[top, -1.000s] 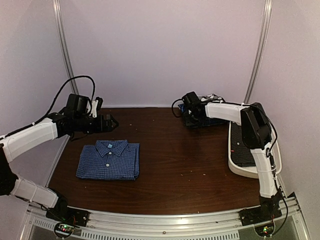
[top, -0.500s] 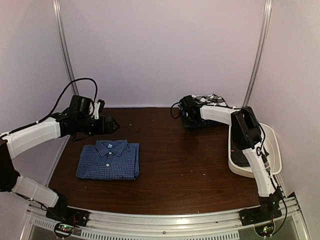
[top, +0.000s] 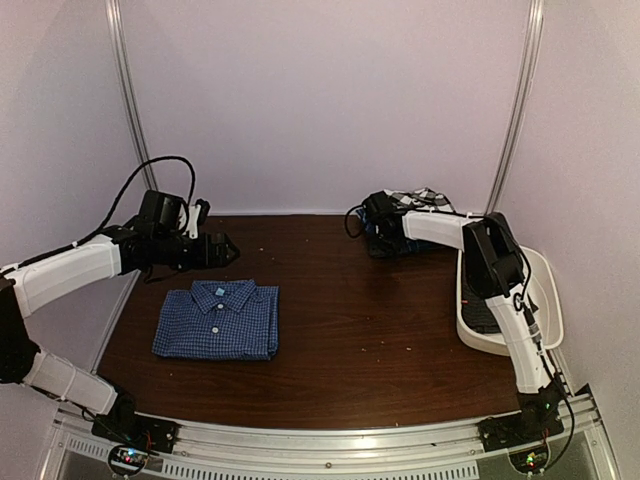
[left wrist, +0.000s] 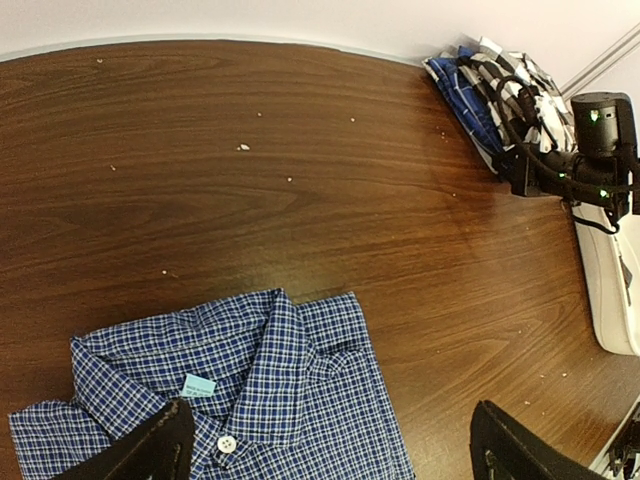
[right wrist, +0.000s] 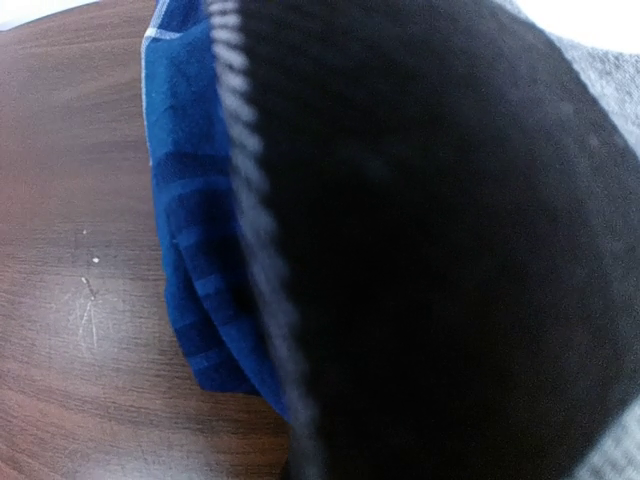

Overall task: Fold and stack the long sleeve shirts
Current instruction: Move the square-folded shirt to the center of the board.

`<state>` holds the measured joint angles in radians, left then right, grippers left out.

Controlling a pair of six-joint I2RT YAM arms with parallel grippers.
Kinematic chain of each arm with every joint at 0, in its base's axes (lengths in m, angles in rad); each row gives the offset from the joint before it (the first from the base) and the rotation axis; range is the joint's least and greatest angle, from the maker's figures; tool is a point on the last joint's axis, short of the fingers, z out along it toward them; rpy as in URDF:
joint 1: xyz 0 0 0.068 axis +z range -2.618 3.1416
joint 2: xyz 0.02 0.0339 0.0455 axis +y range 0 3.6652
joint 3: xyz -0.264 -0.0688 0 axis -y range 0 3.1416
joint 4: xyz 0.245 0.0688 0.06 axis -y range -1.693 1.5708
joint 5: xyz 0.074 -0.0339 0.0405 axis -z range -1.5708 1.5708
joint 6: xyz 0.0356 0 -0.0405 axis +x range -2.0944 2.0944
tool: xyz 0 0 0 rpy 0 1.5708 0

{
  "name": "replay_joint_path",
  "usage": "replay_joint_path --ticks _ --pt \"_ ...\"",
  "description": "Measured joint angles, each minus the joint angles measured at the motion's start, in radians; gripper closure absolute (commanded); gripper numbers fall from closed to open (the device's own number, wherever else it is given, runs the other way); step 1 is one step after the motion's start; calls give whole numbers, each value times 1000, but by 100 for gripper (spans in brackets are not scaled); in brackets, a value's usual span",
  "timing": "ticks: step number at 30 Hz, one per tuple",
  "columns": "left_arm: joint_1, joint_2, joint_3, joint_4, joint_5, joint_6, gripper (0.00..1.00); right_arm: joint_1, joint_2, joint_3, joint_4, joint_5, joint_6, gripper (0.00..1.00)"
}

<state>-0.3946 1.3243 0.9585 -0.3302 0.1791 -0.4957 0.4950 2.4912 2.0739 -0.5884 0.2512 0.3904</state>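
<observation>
Blue-check shirt [top: 217, 320] lies folded front-left on the table [top: 350, 330]. A pile of folded shirts [left wrist: 462, 88] sits back-right near the tub [top: 548, 292]. L gripper [top: 222, 248] hangs wide open, empty, over the shirt's collar edge. R gripper [top: 378, 228] is clamped tight in the pile, prob. on cloth, can't tell which. L wrist cam shows b/w check there; R wrist cam shows only blurred dark + blue cloth.

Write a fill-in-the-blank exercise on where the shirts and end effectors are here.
1. The folded blue-check shirt lies on the table's ___ half.
2. The left end effector near it has its jaws ___.
3. The right end effector is at the shirt pile in the far ___ corner.
4. The tub is ___ in colour.
Missing words: left; open; right; white.
</observation>
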Motion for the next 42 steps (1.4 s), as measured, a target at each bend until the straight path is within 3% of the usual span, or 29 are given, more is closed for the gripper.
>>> replay_joint_path --ticks 10,24,30,40,42 --pt "0 5 -1 -23 -22 -38 2 28 -91 -127 32 -106 26 100" --pt "3 2 -45 -89 -133 -128 2 295 -135 -194 175 -315 217 100" --pt "53 -21 -87 -105 -172 -168 3 327 -135 -200 226 -381 273 100" --pt "195 -63 -168 -124 -202 -240 2 349 -163 -218 266 -435 283 46" --pt "224 -63 -181 -130 -206 -248 2 361 -189 -231 270 -436 267 40"
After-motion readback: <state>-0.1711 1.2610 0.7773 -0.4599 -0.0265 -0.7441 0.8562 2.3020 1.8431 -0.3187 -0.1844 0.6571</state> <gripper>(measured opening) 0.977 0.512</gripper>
